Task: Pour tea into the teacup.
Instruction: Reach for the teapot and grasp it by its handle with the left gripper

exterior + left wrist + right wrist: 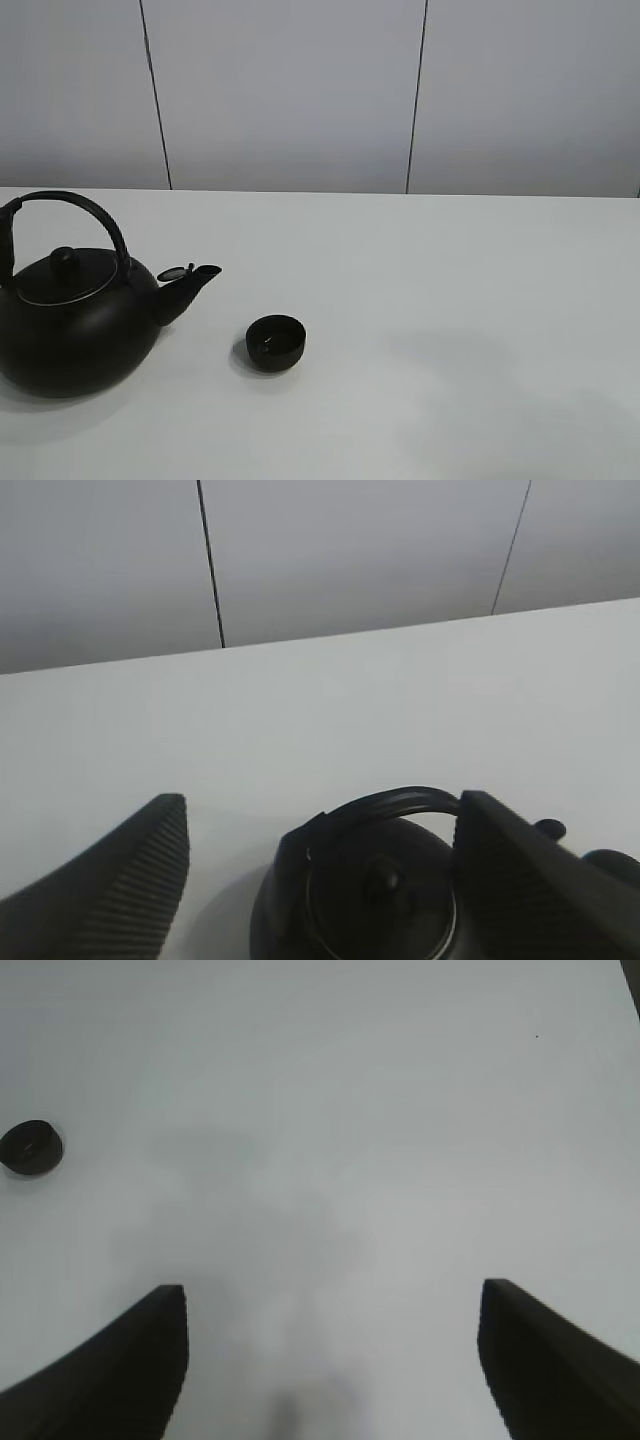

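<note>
Desk [450, 300] bearing kettle [75, 320] and cup [275, 342], both pairs of jaws open

The kettle is standing upright at the desk's left side, its spout pointing right. The cup is sitting upright near the spout's tip, apart from it, toward the desk's middle. The left jaws are hanging spread wide over the kettle's arched handle; whether they are touching it I cannot tell. The right jaws are gaping over the desk, well apart from the cup.
</note>
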### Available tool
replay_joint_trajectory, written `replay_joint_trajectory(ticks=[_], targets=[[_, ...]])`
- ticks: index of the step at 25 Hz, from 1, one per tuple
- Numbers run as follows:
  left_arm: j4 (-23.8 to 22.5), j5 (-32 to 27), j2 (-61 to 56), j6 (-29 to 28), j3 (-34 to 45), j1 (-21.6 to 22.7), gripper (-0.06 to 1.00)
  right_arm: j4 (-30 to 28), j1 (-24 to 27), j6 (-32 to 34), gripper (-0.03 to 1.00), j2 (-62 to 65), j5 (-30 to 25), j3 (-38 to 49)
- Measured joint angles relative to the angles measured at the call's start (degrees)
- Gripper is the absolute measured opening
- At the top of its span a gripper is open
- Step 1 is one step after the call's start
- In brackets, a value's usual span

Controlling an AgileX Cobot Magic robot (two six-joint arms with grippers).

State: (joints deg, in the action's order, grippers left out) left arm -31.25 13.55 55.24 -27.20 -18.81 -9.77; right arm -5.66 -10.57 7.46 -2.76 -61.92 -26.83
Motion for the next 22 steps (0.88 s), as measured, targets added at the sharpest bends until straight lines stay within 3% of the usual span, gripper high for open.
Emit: replay_joint_trajectory(ticks=[7,18,22], targets=[[-1.0,20.7,7.1,8.7,6.4,8.6,0.53,0.0,0.0,0.0,0.55,0.0,0.0,0.0],[8.4,37.2,27.8,22.3,6.7,9.0,0.48,0.0,0.0,0.0,0.55,0.0,-0.1,0.0],[9.6,40.9,33.3,25.4,6.7,9.0,0.48,0.0,0.0,0.0,0.55,0.0,-0.1,0.0]])
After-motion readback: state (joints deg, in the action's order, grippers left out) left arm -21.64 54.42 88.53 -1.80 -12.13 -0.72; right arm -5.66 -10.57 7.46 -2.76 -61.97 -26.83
